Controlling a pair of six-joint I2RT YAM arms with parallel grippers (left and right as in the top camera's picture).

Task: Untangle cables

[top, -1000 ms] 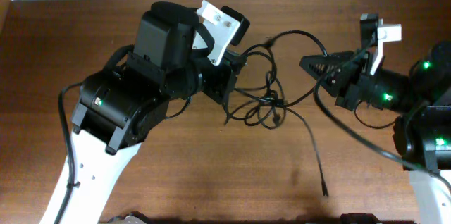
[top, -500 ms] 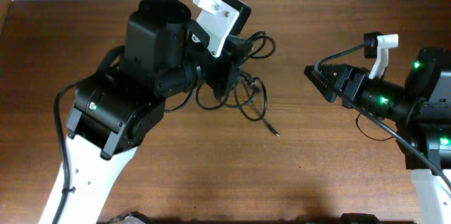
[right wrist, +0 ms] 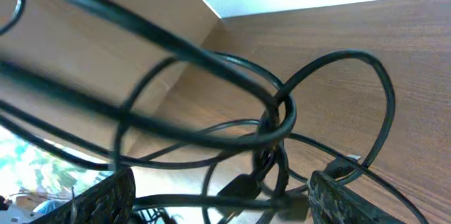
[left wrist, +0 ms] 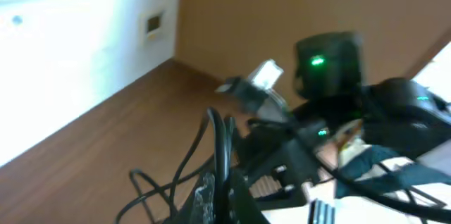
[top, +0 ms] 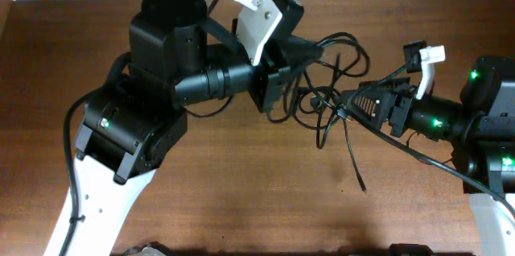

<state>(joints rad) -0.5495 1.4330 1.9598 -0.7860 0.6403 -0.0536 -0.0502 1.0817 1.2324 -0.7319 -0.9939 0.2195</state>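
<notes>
While the left hand [top: 300,51] sits clamped on the cables [top: 325,105], the tangle hangs mid-counter, with loops running between the right hand's [top: 355,101] spread fingers [right wrist: 113,194]. Brown wood counter [top: 241,183], white wall [left wrist: 70,62] behind.

My overhead view straight down on the tangle of thin black cables [top: 320,105], left wrist high beside it, right wrist nearest, all sharing it.
</notes>
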